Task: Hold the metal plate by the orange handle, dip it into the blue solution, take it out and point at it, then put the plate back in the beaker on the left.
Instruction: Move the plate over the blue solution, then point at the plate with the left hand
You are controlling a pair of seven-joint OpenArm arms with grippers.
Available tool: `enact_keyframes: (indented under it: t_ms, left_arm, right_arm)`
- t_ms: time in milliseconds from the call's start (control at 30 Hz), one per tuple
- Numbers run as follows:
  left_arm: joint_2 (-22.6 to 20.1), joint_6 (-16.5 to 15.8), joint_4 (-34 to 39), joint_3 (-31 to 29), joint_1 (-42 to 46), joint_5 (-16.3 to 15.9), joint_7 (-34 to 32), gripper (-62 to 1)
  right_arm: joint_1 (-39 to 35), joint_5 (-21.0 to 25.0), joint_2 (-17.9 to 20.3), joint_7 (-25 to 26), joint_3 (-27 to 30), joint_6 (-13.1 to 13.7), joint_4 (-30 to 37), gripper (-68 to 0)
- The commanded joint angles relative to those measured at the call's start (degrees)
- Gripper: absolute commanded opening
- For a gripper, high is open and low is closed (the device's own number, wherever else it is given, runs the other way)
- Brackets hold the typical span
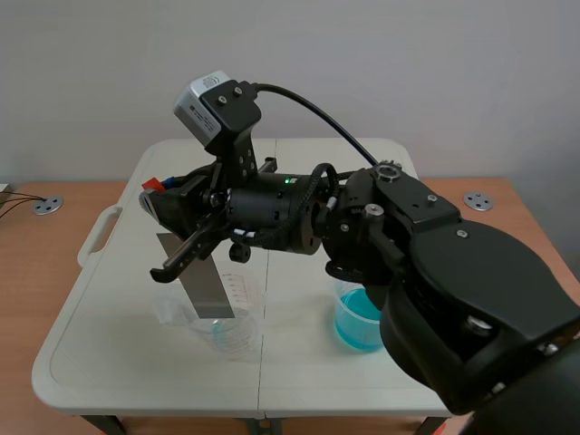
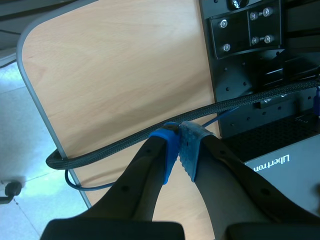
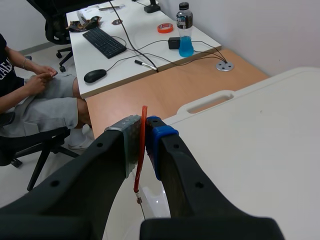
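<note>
Over the near-left part of the white folding table [image 1: 299,381], toward eight o'clock in the scene view, the right arm reaches across from the three o'clock side. Its right gripper [image 1: 161,201] is clenched on the orange handle [image 1: 154,184] of the metal plate [image 1: 201,272].

The grey plate hangs at a slant from the handle. Its lower edge sits at the mouth of the clear beaker [image 1: 227,335], the left one of the two. It is hard to tell how deep into this beaker the plate reaches.

The beaker of blue solution [image 1: 358,319] stands at about three o'clock from the clear beaker, well apart from it and partly hidden behind the arm.

In the right wrist view the handle [image 3: 142,165] is a thin orange strip pinched between the two pads, which press flat against it.

The left gripper [image 2: 180,142] does not appear in the scene view. In its own wrist view its pads are pressed together with nothing between them. It hangs over a wooden desk top [image 2: 125,75] and a braided cable [image 2: 150,137], away from the white table.

Judging progress: the grasp on the handle is made. The plate is not in the blue solution now, and nothing shows whether it has been dipped. This is either the lift out at the start or the return at the end. No pointing is under way.
</note>
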Motion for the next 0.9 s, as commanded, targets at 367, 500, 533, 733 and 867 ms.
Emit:
enact_keyframes:
  t_ms: [367, 500, 533, 733, 867]
  left_arm:
    - [0.3, -0.3, 0.7, 0.0, -0.3, -0.3, -1.6, -59.4]
    - [0.3, -0.3, 0.7, 0.0, -0.3, -0.4, -1.6, -59.4]
    - [0.3, -0.3, 0.7, 0.0, -0.3, -0.4, -1.6, -59.4]
    - [0.3, -0.3, 0.7, 0.0, -0.3, -0.4, -1.8, -59.4]
    - [0.3, -0.3, 0.7, 0.0, -0.3, -0.4, -1.7, -59.4]
  right_arm:
    - [-3.3, -1.3, 2.1, 0.3, 0.4, 0.0, 13.7, -66.2]
    - [-4.0, -2.1, 2.8, 0.2, 0.8, 0.0, 17.5, -66.2]
    - [-4.2, -2.2, 3.0, 0.0, 1.0, 0.0, 18.4, -66.2]
    - [-4.4, -2.1, 4.7, -0.2, 2.4, 0.0, 24.1, -66.2]
    - [-4.4, -1.9, 5.9, -0.3, 3.7, 0.0, 27.1, -66.2]
